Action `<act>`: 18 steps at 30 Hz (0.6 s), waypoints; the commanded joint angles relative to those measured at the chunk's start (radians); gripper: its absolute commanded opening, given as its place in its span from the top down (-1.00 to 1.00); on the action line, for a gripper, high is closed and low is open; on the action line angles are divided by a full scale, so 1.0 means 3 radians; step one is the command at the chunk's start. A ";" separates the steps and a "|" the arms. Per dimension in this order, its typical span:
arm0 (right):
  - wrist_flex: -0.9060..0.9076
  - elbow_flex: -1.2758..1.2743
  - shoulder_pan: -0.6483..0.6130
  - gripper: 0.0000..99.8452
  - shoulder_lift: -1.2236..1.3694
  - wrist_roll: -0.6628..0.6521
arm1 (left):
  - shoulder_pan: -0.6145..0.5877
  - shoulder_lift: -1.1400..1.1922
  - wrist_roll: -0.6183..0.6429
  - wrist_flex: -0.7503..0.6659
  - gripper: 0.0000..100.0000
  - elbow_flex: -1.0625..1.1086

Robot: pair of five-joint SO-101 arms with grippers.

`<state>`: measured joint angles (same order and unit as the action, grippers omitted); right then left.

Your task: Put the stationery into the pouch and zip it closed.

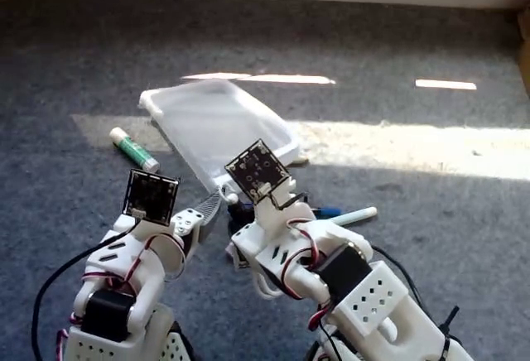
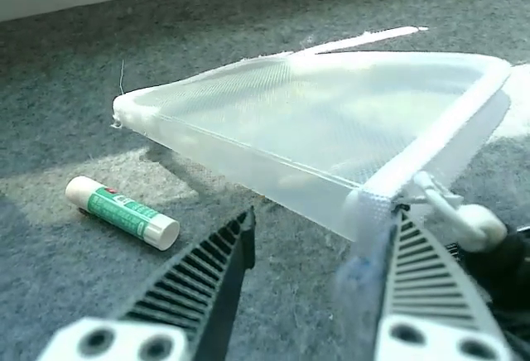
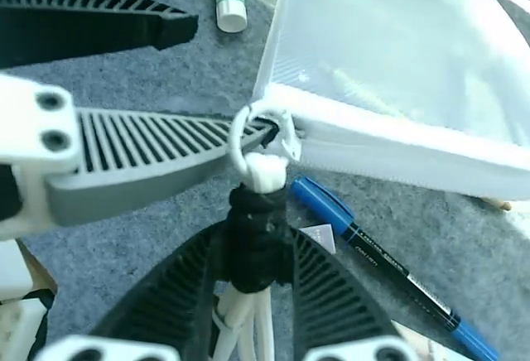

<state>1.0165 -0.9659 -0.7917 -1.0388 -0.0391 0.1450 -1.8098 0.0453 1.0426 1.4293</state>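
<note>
The translucent white pouch [image 1: 217, 125] lies on the carpet, lifted at its near corner; something pale shows faintly inside it. My right gripper [image 3: 258, 237] is shut on the black cord of the zip pull [image 3: 263, 166] at that corner. My left gripper [image 2: 323, 220] is open beside it, and one finger [image 2: 422, 270] touches the pouch's corner [image 2: 373, 208]. A green and white glue stick [image 1: 133, 149] lies left of the pouch, also seen past the left gripper as the glue stick [image 2: 122, 210]. A blue pen [image 3: 373, 263] lies in front of the pouch's near edge.
A white pen-like item [image 1: 356, 214] lies right of the right gripper, close to the right arm [image 1: 331, 270]. Grey carpet [image 1: 431, 46] stretches open behind and to the right of the pouch. Bands of sunlight cross it.
</note>
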 commanded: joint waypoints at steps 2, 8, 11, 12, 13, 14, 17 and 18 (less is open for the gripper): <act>0.0018 0.0233 -0.0059 0.99 -0.0120 -0.0015 | -0.0069 -0.0023 0.0041 -0.0077 0.51 0.0028; 0.0023 0.0233 -0.0059 0.99 -0.0120 -0.0010 | -0.0079 -0.0023 0.0041 -0.0061 0.51 0.0033; 0.0023 0.0233 -0.0054 0.99 -0.0120 -0.0010 | -0.0182 -0.0023 0.0020 -0.0066 0.60 0.0028; 0.0023 0.0233 -0.0054 0.99 -0.0120 -0.0010 | -0.0233 -0.0023 0.0020 -0.0072 0.64 0.0028; 0.0023 0.0233 -0.0054 0.99 -0.0120 -0.0010 | -0.0284 -0.0023 0.0015 -0.0077 0.67 0.0023; 0.0023 0.0233 -0.0054 0.99 -0.0120 -0.0010 | -0.0325 -0.0023 0.0015 -0.0077 0.69 0.0018; 0.0023 0.0233 -0.0049 0.99 -0.0120 -0.0010 | -0.0417 -0.0028 0.0015 -0.0077 0.74 0.0008; 0.0023 0.0233 -0.0013 0.99 -0.0120 -0.0010 | -0.0432 -0.0028 0.0015 -0.0077 0.75 0.0008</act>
<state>1.0165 -0.9659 -0.8009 -1.0388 -0.0391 0.0621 -1.8082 0.0468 1.0411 1.4446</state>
